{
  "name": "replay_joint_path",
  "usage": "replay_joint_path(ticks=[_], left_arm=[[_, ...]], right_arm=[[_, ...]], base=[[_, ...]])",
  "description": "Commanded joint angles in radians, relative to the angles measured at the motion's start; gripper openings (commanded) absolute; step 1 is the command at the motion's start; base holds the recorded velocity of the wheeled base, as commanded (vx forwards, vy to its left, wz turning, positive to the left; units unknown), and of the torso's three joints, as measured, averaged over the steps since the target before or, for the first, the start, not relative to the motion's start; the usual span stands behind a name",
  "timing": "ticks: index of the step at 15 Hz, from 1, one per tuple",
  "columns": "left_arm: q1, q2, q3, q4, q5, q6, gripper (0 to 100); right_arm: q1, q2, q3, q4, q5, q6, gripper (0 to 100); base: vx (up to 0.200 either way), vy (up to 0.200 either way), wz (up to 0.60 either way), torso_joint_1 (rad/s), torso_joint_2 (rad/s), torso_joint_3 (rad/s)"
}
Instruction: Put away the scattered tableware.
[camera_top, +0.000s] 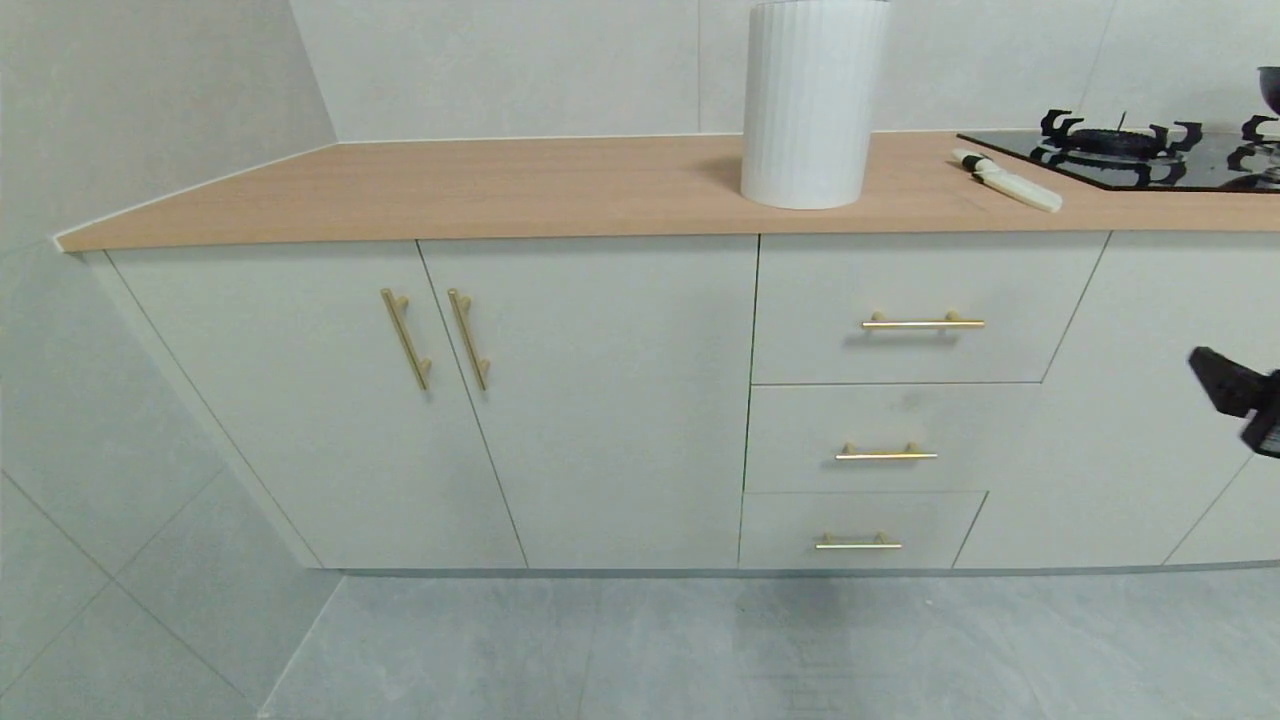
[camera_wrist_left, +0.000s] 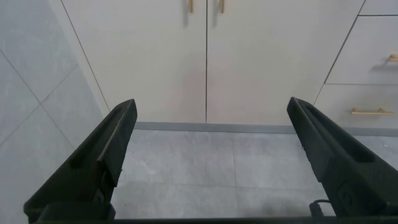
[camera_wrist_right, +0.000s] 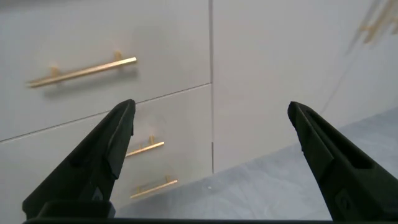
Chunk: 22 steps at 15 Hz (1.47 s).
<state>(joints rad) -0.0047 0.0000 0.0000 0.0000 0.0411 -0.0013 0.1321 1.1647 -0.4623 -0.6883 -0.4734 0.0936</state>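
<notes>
A long cream-white utensil (camera_top: 1006, 180) lies on the wooden countertop (camera_top: 500, 185), just left of the black hob (camera_top: 1130, 152). A tall white ribbed container (camera_top: 812, 100) stands upright on the counter to the utensil's left. My right gripper (camera_top: 1235, 390) sits at the far right, below counter height, in front of the cabinet face. In the right wrist view it (camera_wrist_right: 211, 109) is open and empty, facing the drawers. My left gripper (camera_wrist_left: 211, 109) is open and empty too, low over the grey floor and facing the double cabinet doors (camera_wrist_left: 205, 56).
Below the counter are three shut drawers with gold bar handles: top (camera_top: 922, 322), middle (camera_top: 886, 454), bottom (camera_top: 858, 544). The double doors (camera_top: 440, 340) to their left are shut. A tiled wall closes the left side. Grey floor (camera_top: 700, 650) lies open in front.
</notes>
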Motion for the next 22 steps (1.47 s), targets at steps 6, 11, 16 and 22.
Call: replay_joint_path(ticks=[6, 11, 16, 22], left_arm=[[0.0, 0.0, 0.0, 0.0, 0.0, 0.0, 100], [0.0, 0.0, 0.0, 0.0, 0.002, 0.0, 100], [0.0, 0.0, 0.0, 0.0, 0.0, 0.0, 100], [0.0, 0.0, 0.0, 0.0, 0.0, 0.0, 100]], right_arm=[[-0.055, -0.922, 0.05, 0.636, 0.055, -0.167, 100], [-0.124, -1.125, 0.083, 0.822, 0.062, -0.172, 100], [-0.131, -1.165, 0.228, 0.806, 0.34, -0.089, 100], [-0.131, -1.165, 0.445, 0.684, 0.521, -0.06, 100]], base=[[0.0, 0.0, 0.0, 0.0, 0.0, 0.0], [0.0, 0.0, 0.0, 0.0, 0.0, 0.0], [0.0, 0.0, 0.0, 0.0, 0.0, 0.0], [0.0, 0.0, 0.0, 0.0, 0.0, 0.0]])
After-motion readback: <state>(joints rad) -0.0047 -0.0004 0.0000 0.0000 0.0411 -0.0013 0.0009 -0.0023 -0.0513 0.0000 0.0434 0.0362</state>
